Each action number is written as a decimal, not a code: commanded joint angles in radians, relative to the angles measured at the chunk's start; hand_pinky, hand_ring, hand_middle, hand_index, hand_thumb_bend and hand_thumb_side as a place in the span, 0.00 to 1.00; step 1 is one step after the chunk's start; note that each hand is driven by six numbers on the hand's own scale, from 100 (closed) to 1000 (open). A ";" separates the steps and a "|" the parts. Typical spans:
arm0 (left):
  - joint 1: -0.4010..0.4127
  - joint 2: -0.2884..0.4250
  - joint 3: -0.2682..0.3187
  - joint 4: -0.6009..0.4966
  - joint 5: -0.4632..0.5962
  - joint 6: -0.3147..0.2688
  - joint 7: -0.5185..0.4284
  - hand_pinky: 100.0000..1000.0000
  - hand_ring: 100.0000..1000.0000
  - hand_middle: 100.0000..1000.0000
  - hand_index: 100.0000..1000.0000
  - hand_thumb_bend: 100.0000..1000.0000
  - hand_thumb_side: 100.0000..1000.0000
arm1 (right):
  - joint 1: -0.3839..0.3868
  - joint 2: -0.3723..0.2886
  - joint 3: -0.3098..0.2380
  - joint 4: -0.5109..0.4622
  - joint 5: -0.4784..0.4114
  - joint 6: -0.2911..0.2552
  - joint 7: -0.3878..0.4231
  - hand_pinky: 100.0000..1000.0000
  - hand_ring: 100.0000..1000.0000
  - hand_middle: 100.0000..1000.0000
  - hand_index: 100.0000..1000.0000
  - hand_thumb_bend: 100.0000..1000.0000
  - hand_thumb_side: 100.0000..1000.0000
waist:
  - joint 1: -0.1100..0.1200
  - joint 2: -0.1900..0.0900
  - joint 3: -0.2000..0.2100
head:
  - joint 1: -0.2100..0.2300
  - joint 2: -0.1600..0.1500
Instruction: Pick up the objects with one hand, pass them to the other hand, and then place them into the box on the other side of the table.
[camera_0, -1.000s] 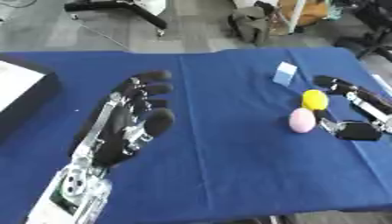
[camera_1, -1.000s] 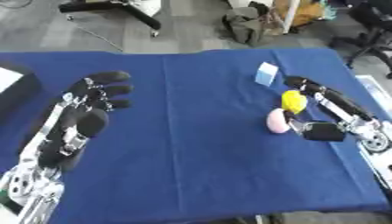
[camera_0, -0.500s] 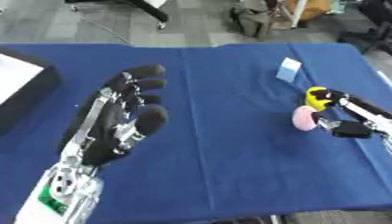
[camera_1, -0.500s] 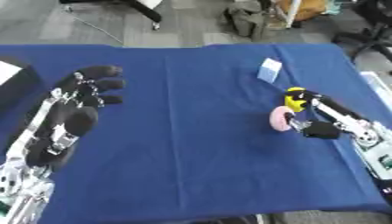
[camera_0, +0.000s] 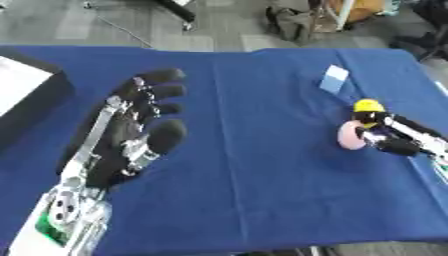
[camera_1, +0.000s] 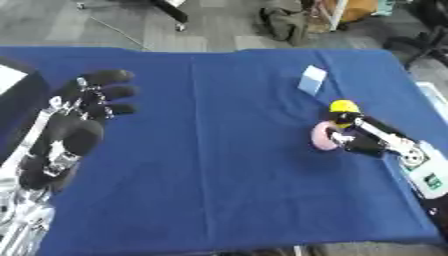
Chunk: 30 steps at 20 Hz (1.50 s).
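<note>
A pink rounded object (camera_0: 348, 136) lies on the blue table (camera_0: 262, 165) at the right, with a yellow object (camera_0: 368, 105) just behind it. My right hand (camera_0: 399, 140) comes in from the right edge. Its fingers and thumb are open against the pink object's right side, and the object still rests on the cloth. A small light-blue box (camera_0: 332, 79) lies farther back. My left hand (camera_0: 122, 137) is held up over the left half of the table, open, fingers spread and pointing away. It holds nothing.
A black box with a white inside (camera_0: 26, 92) stands at the table's left edge. Beyond the far edge are a grey floor, chair legs and bags. The table's right edge runs close beside my right wrist.
My right hand's fingers, stretched out over the yellow object a second ago, have drawn down against the pink object. My left hand has stayed open and raised.
</note>
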 joint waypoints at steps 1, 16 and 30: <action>-0.014 0.006 0.003 -0.022 0.003 -0.002 -0.003 0.74 0.78 0.76 0.78 0.85 0.54 | -0.014 -0.023 0.002 0.014 0.063 0.002 -0.002 0.85 0.91 0.87 0.94 0.00 0.54 | -0.001 -0.010 0.003 | -0.004 -0.007; -0.012 0.007 0.004 -0.022 0.004 -0.003 0.000 0.74 0.78 0.76 0.78 0.85 0.54 | -0.030 0.023 -0.013 0.003 0.169 -0.001 -0.349 0.72 0.69 0.48 0.34 0.00 0.12 | -0.001 -0.010 0.006 | -0.004 -0.001; 0.009 0.007 0.005 0.000 -0.009 0.004 0.020 0.74 0.79 0.77 0.78 0.85 0.55 | -0.018 0.069 -0.015 -0.294 -0.047 0.055 -0.487 0.69 0.64 0.41 0.17 0.00 0.41 | 0.003 -0.015 -0.012 | 0.022 -0.001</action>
